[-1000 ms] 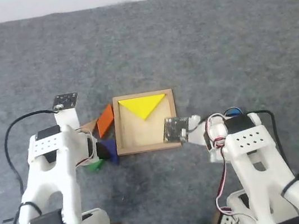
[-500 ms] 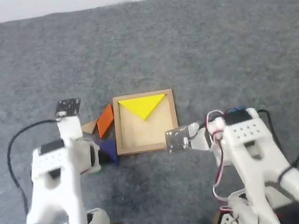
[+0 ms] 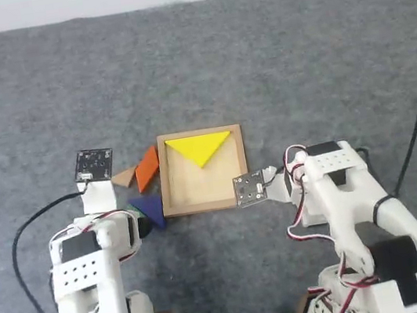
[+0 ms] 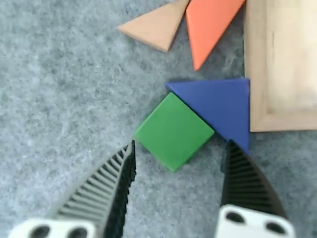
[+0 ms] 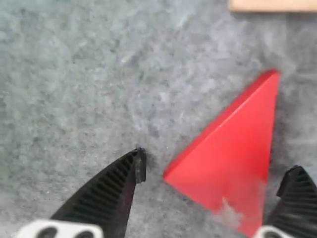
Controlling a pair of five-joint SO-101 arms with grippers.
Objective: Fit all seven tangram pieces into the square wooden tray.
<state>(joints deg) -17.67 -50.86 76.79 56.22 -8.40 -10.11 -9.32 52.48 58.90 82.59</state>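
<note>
Nearest the camera in the high view, the left arm (image 3: 89, 279) and the right arm (image 3: 350, 197) stand side by side on the grey surface (image 3: 272, 59), one towards each near corner of the tray (image 3: 164, 181). The left fingers (image 4: 116, 186) are spread wide and grip nothing. The near corner of the green square (image 4: 173, 131) lies flat on the surface between their tips, with a gap to each finger. The green square touches the blue triangle (image 4: 218, 104) along one edge, and the blue triangle lies against the tray's rim at its near left corner. The right fingers (image 5: 109, 193) are likewise wide apart and hold nothing. The red triangle (image 5: 233, 158) lies flat between them, clear of one fingertip and very close to the other, where I cannot tell whether it touches. The red triangle sits on the surface just outside the tray's right edge. Farther out, just beside the tray's left rim, lies the orange piece (image 4: 210, 25), and the tan triangle (image 4: 156, 27) meets it at a corner on the side away from the tray. Inside the tray, the yellow triangle (image 3: 199, 147) lies flat with its long side along the far rim and its point towards the middle
</note>
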